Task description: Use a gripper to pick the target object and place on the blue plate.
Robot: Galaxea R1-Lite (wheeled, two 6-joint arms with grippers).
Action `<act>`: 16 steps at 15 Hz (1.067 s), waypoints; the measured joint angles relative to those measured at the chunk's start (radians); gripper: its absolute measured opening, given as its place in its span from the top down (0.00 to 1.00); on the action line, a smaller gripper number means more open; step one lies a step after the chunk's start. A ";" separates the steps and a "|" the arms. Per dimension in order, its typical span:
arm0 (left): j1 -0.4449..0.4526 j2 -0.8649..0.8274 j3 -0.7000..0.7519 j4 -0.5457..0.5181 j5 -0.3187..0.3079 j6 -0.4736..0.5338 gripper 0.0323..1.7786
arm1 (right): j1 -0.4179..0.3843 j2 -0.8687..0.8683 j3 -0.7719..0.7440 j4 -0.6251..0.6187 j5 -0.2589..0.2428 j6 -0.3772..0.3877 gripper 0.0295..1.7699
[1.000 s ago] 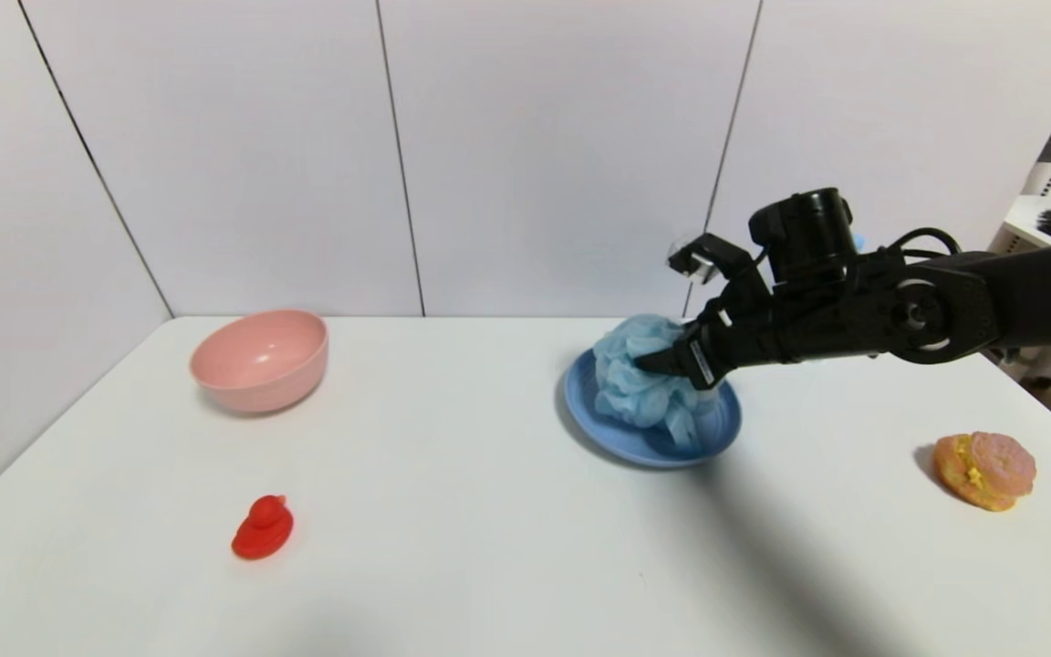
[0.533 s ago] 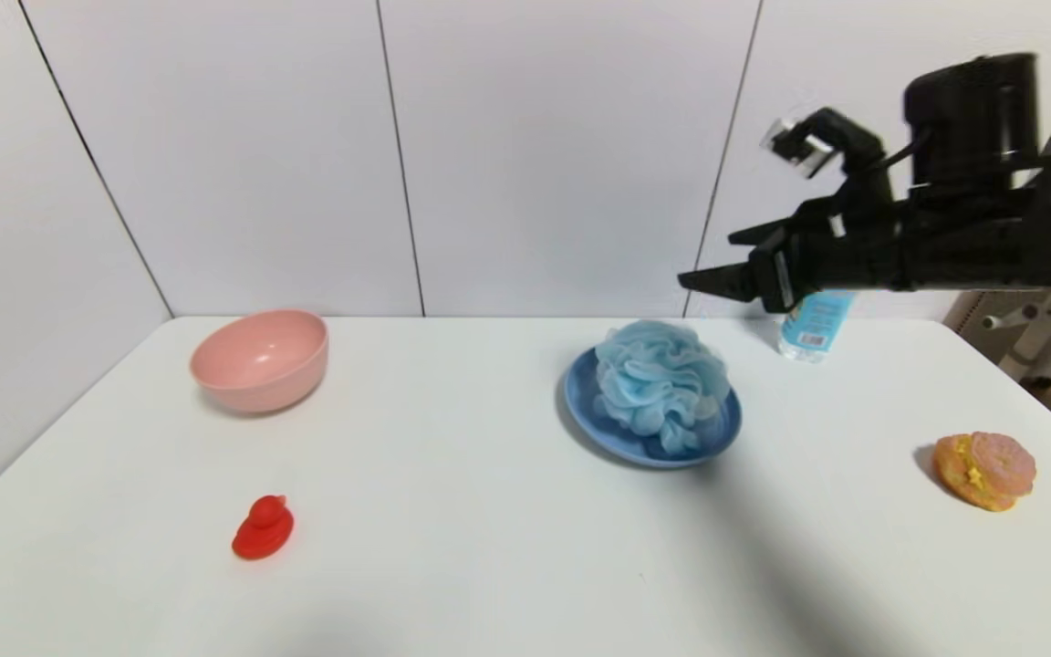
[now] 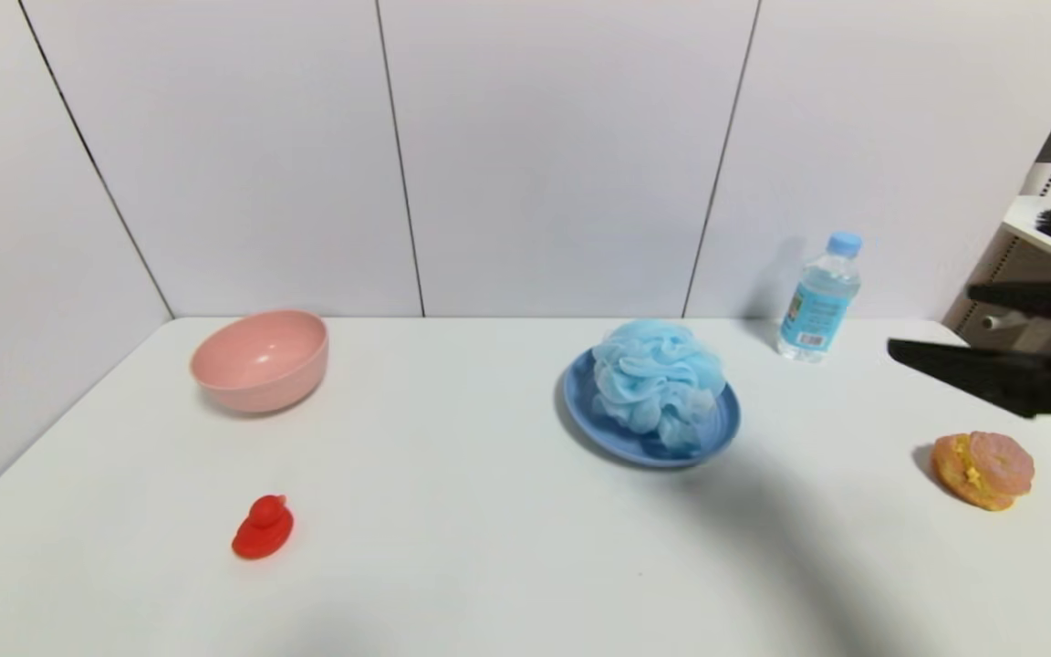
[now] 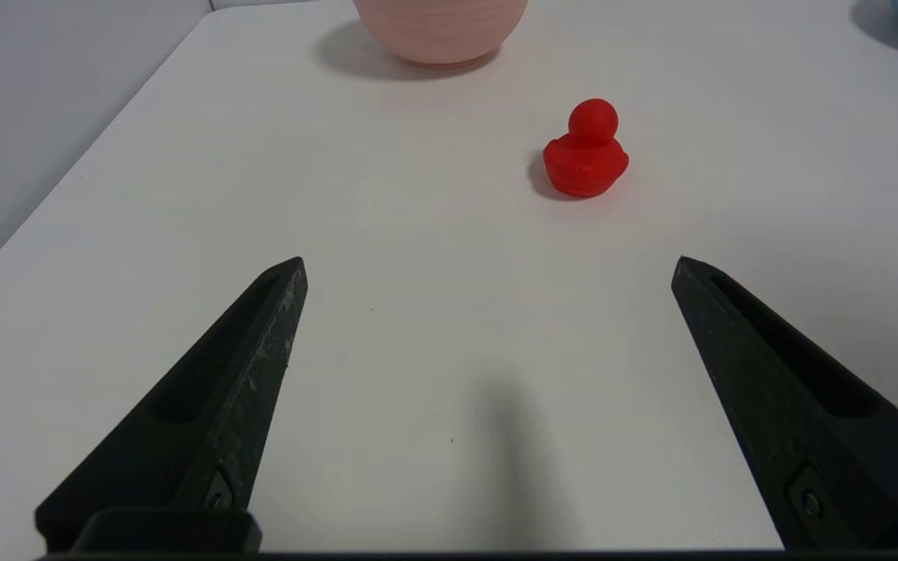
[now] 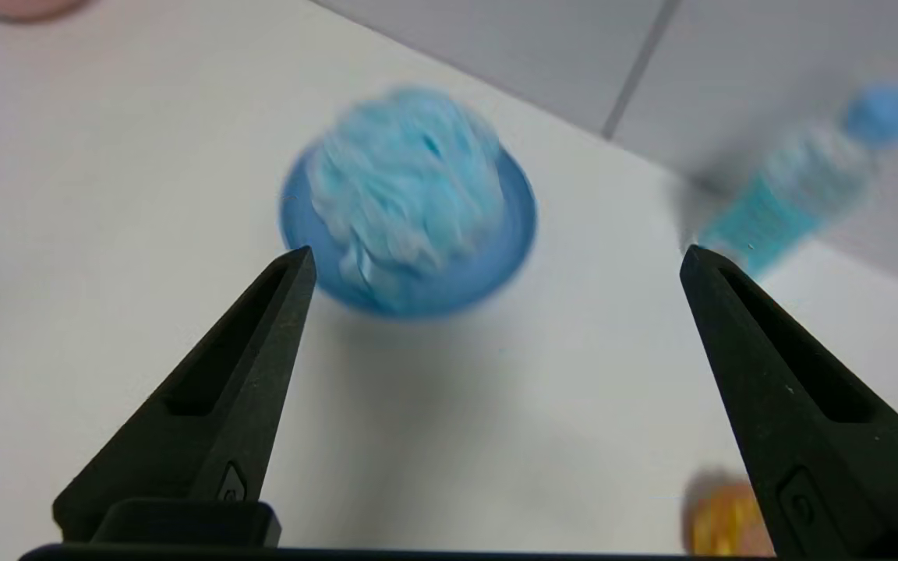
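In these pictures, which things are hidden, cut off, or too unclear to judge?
1. Right pincer, head view: the picture edge cuts off its body and arm.
2. Round blue plastic plate, head view: the fluffy light blue mesh pouf covers its middle.
3. Clear plastic water bottle: label text too small in the head view, blurred in the right wrist view.
4. Pink round bowl, left wrist view: top cut off.
5. Left pincer: absent from the head view.

left hand (image 4: 488, 269) fingers wide apart over table (image 4: 145, 234), red duck (image 4: 585, 152) ahead, pink bowl (image 4: 441, 27) beyond
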 joint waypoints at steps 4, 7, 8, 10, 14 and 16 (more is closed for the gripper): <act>0.000 0.000 0.000 0.000 0.000 0.000 0.05 | -0.060 -0.288 0.358 -0.031 -0.164 0.024 0.06; 0.000 0.000 0.000 0.000 0.000 0.000 0.05 | -0.087 -0.503 0.634 -0.105 -0.191 0.027 0.06; 0.000 0.000 0.000 0.000 0.000 0.000 0.05 | -0.092 -0.579 0.700 -0.118 -0.194 0.029 0.05; 0.000 0.000 0.000 0.000 0.000 0.000 0.05 | -0.106 -0.703 0.773 -0.097 -0.199 0.029 0.05; 0.000 0.000 0.000 0.000 0.000 0.000 0.05 | -0.155 -0.940 0.807 -0.017 -0.177 0.059 0.04; 0.000 0.000 0.000 0.000 0.000 0.000 0.05 | -0.165 -1.019 0.811 -0.006 -0.173 0.090 0.04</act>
